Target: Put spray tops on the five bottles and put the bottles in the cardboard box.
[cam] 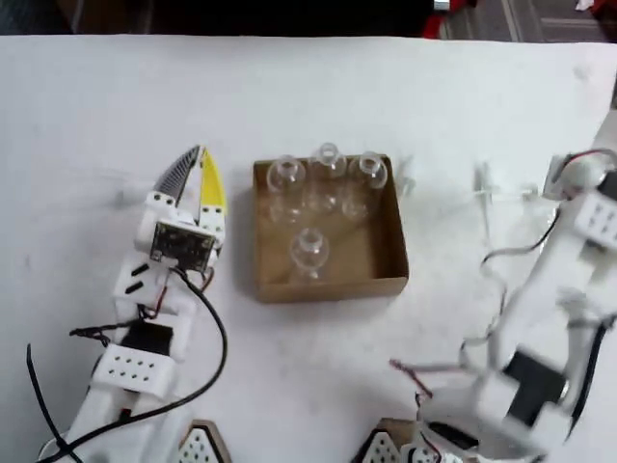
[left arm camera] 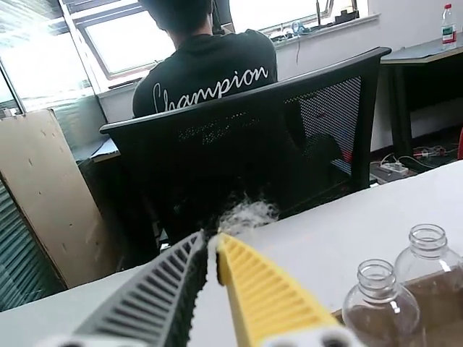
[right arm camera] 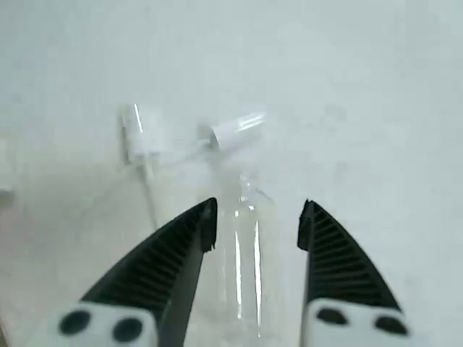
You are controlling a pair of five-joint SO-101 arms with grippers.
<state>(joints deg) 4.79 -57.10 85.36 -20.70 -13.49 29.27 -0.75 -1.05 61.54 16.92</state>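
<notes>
The cardboard box [cam: 393,253] sits at mid-table with several clear, uncapped bottles standing in it, such as one [cam: 308,249] near its front. Just left of the box my left gripper [cam: 200,162] is shut and holds nothing; its grey and yellow fingertips [left arm camera: 214,243] meet, with two of the bottles [left arm camera: 379,304] beside it. My right gripper [right arm camera: 257,217] is open over the table, and a clear bottle [right arm camera: 246,249] lies between its black fingers. Two white spray tops [right arm camera: 135,134] [right arm camera: 236,129] lie just beyond that bottle's neck.
Loose spray tops [cam: 409,177] [cam: 482,187] lie on the white table right of the box. The right arm [cam: 540,318] and its cables take up the right side. An office chair [left arm camera: 246,144] stands beyond the table's far edge.
</notes>
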